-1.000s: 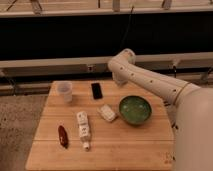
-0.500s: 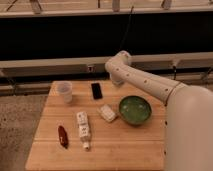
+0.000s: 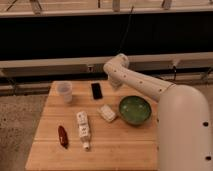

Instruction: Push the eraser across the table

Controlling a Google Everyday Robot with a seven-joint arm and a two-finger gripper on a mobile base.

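Observation:
The eraser (image 3: 96, 91) is a small flat black block lying near the far edge of the light-wood table (image 3: 122, 147), between the clear cup and my arm. My gripper (image 3: 114, 83) is at the end of the white arm, low over the table's far edge, just to the right of the eraser and apart from it. The arm's bent joint hides most of the gripper.
A clear cup (image 3: 64, 92) stands left of the eraser. A whitish wrapped block (image 3: 107, 113) and a green bowl (image 3: 134, 110) lie nearer, at the right. A white bottle (image 3: 83, 129) and a red object (image 3: 63, 136) lie at the front left.
The arm's far end has moved a little left and down, closer to the eraser. The eraser and the other objects have not moved.

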